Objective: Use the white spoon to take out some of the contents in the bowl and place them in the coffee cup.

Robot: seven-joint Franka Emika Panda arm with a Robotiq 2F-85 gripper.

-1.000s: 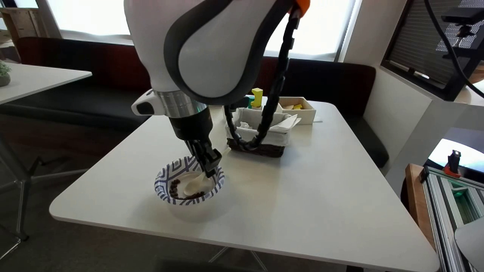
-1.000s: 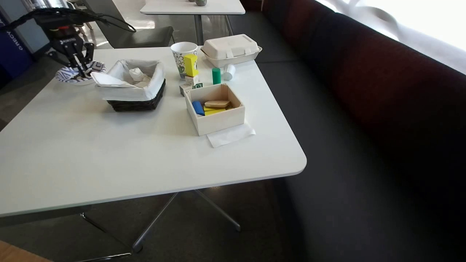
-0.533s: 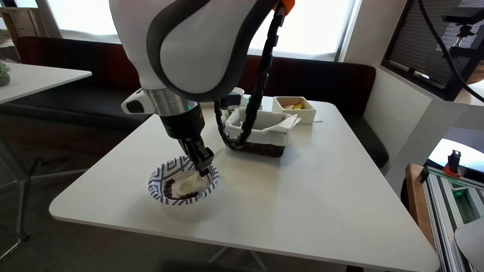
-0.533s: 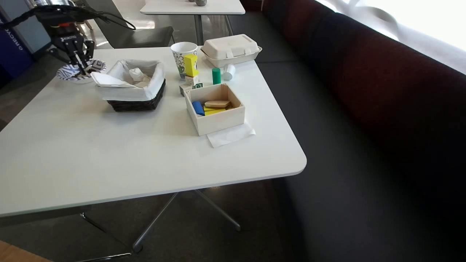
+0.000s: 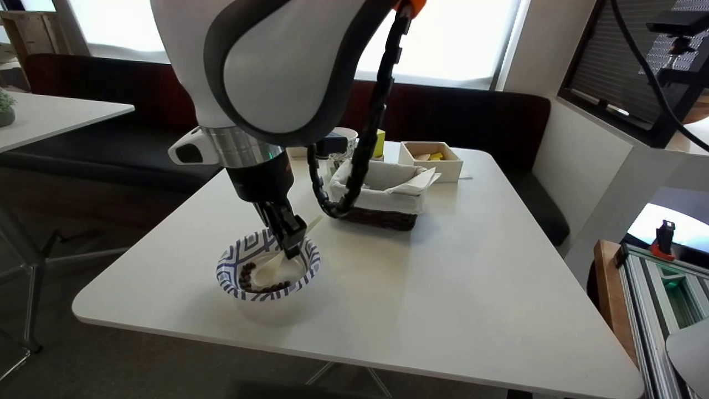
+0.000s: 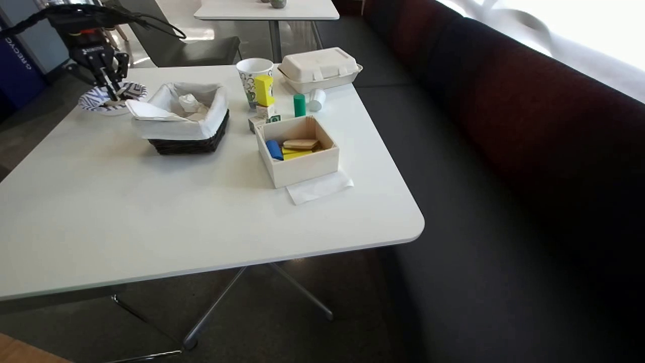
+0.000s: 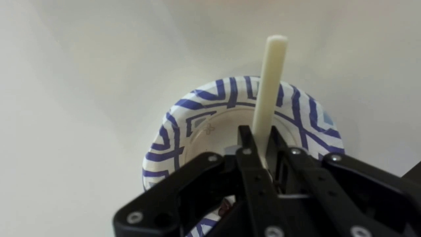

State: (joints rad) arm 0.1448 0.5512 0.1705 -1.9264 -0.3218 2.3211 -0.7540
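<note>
My gripper (image 7: 258, 133) is shut on the handle of the white spoon (image 7: 270, 75), whose free end sticks out past the fingertips. In an exterior view the spoon's scoop (image 5: 267, 274) slants down into the bowl (image 5: 235, 260), a round one with a blue-and-white pattern. The contents (image 5: 246, 278), small dark brown pieces, lie in a curve along the bowl's inner edge, close to the scoop; whether they touch it I cannot tell. In the wrist view the gripper hides the scoop and most of the contents. The coffee cup (image 6: 252, 80), white with a printed pattern, stands upright farther along the table.
Between bowl and cup sits a dark basket with a white liner (image 6: 186, 126). Around the cup are a yellow block (image 6: 264, 91), a green cylinder (image 6: 300, 105), a small white cup (image 6: 317, 100), a takeout box (image 6: 320, 70) and a wooden box (image 6: 302, 169).
In an exterior view the arm has moved left with the spoon. The bowl slid slightly the same way, then stopped, and the scoop has come closer to the dark pieces.
</note>
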